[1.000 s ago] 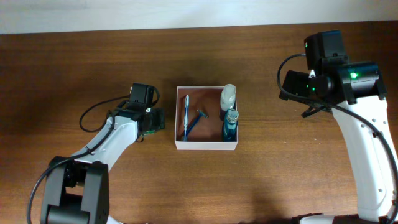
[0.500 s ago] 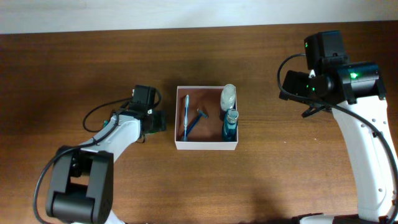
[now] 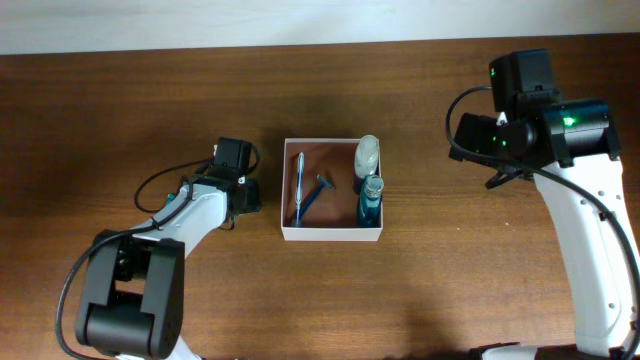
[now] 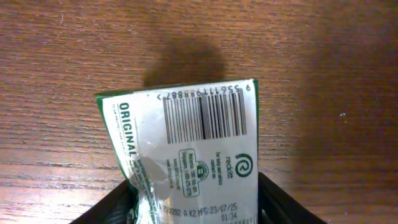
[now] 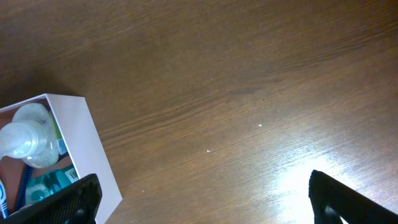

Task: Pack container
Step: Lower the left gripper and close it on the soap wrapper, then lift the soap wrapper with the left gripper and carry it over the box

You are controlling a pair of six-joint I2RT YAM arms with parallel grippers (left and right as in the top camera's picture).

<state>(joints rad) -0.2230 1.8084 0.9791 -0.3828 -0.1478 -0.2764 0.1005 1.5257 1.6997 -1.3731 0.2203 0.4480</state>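
Your container (image 3: 332, 234) sits at the centre of the table (image 3: 120, 110), with a razor (image 3: 320, 190) and two bottles (image 3: 371, 200) inside. Left gripper (image 4: 198, 202) is just left of it, fingers part-closed against both edges of a green packet (image 4: 186, 137). Right gripper (image 5: 202, 199) is wide open and empty.

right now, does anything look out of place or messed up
Only the packet: it is outside the container, to its left, between the fingers of the left hand, and its wrapper looks creased. Inside the container nothing looks spilled or broken.
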